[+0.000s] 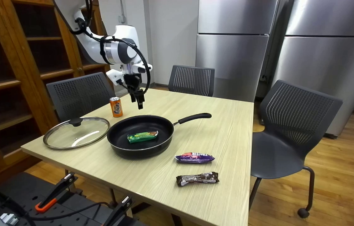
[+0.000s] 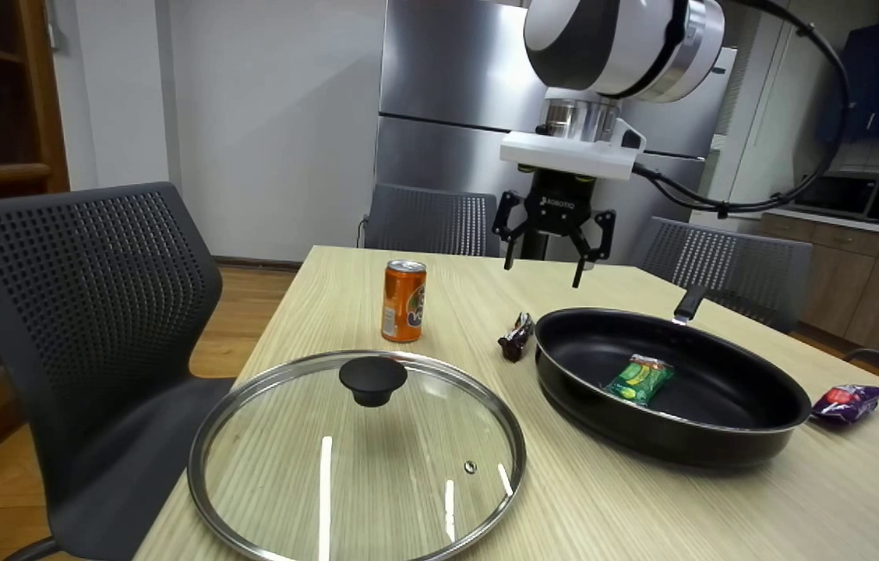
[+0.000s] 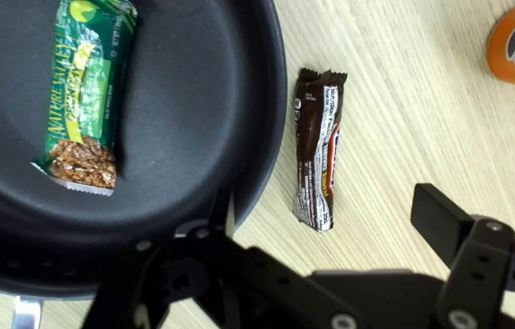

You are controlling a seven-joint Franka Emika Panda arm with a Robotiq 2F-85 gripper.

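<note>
My gripper [image 2: 542, 273] hangs above the table with its fingers wide apart and nothing between them. Below it lies a brown-wrapped caramel bar [image 3: 319, 151] [image 2: 516, 337], seen between the fingers' lines in the wrist view and beside the pan in an exterior view. A black frying pan [image 1: 141, 147] stands to one side; one finger overlaps its rim in the wrist view. Inside the pan rests a green granola bar [image 3: 81, 91]. An orange soda can [image 1: 116, 106] stands upright on the caramel bar's other side. From an exterior view the pan seems to hide the caramel bar.
A glass lid [image 2: 361, 460] with a black knob lies flat near the table [image 1: 227, 131] edge. A purple protein bar [image 1: 195, 158] and another brown-wrapped bar [image 1: 197, 178] lie in front of the pan. The pan's handle [image 1: 195, 117] sticks outward. Chairs [image 1: 286, 131] surround the table.
</note>
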